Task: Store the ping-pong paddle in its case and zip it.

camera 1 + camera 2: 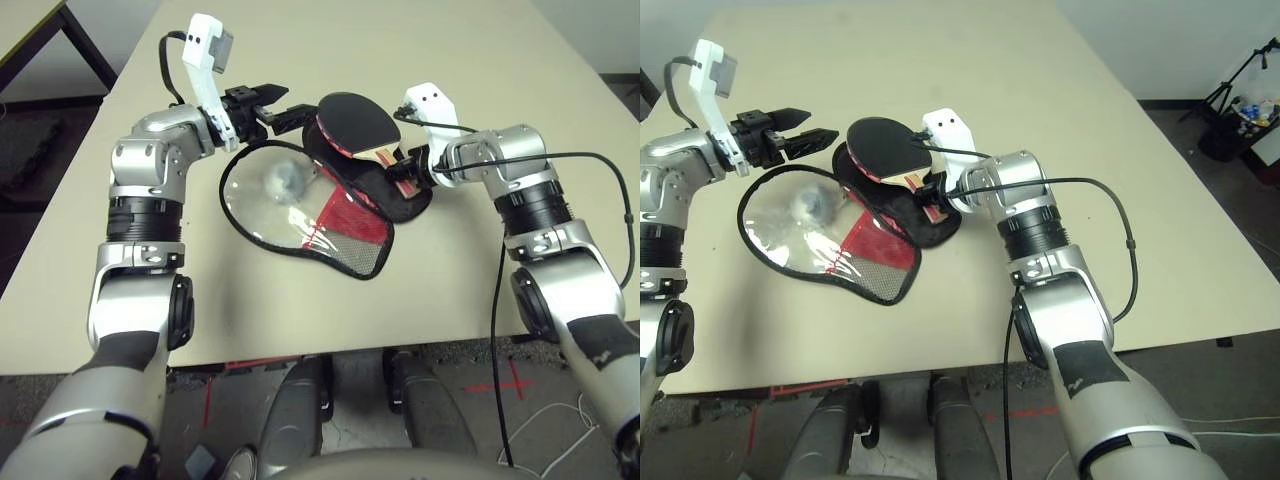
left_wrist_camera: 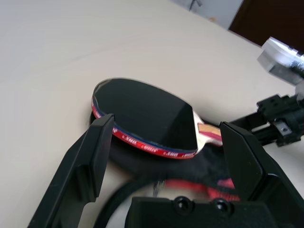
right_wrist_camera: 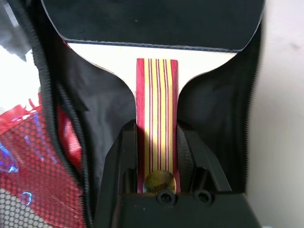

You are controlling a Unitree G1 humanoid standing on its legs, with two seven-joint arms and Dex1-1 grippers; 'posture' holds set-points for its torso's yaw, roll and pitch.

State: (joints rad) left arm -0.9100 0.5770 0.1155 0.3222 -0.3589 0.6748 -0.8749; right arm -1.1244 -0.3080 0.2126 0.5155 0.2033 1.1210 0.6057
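While the right gripper (image 3: 156,156) clamps the ping-pong paddle (image 1: 355,125) by its striped handle, the blade sits over the unzipped case (image 1: 330,210) on the table (image 1: 450,40) — the left gripper (image 1: 285,110), its 2 fingers spread wide, grasps nothing beside the blade.

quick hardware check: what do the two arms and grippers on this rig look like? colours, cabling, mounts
Both arms have silver metal shells with black ribbed joint bands. The left gripper and right gripper each have two black fingers, angular and wedge-shaped, on a black base with two screws. A white camera bracket rises above each wrist. A thin black cable loops loosely along the right forearm; another runs to the left bracket.
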